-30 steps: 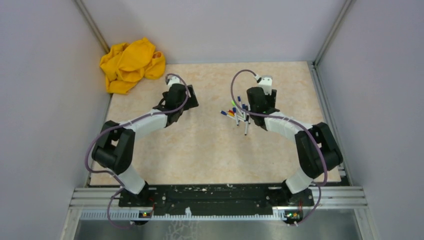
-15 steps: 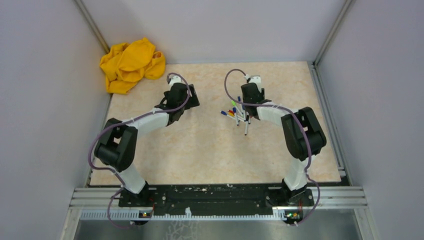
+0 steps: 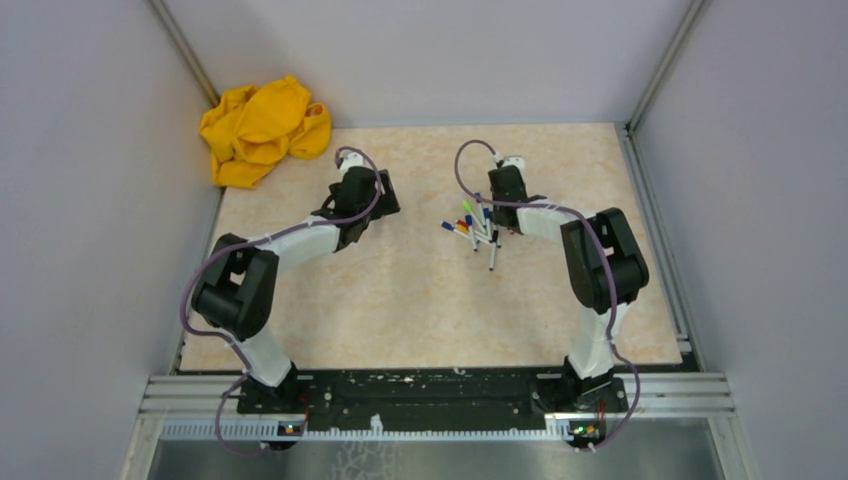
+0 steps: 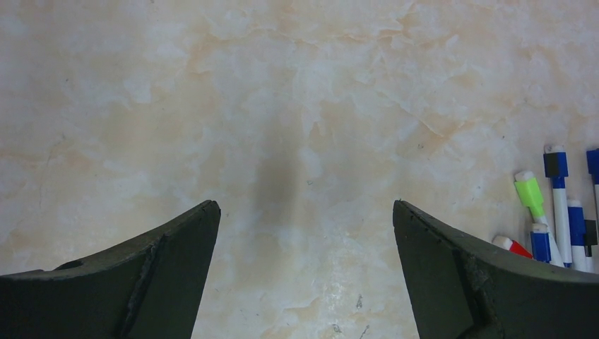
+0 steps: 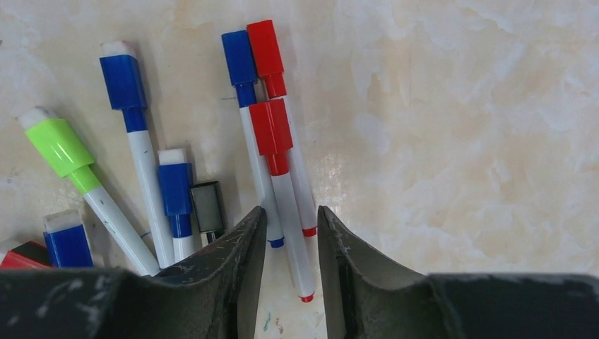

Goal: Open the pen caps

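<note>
Suddenly narrower, the right claw point(image 5: 289, 212) closes astride the thin white barrel point(image 5: 294, 247) below a short red plastic pen cap point(image 5: 270, 127), seemingly readying a first pull; the left claw point(image 4: 304, 205) gapes wide.

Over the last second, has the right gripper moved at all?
Yes. In the top view the right gripper has shifted left, closer to the pile of pens, which has stayed put.

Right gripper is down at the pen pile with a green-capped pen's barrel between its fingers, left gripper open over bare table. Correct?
One slip: the right wrist view shows a red-capped pen between the right gripper's fingers, not a green one; the green-capped pen lies off to the side. The left gripper is open over bare table, as stated.
</note>
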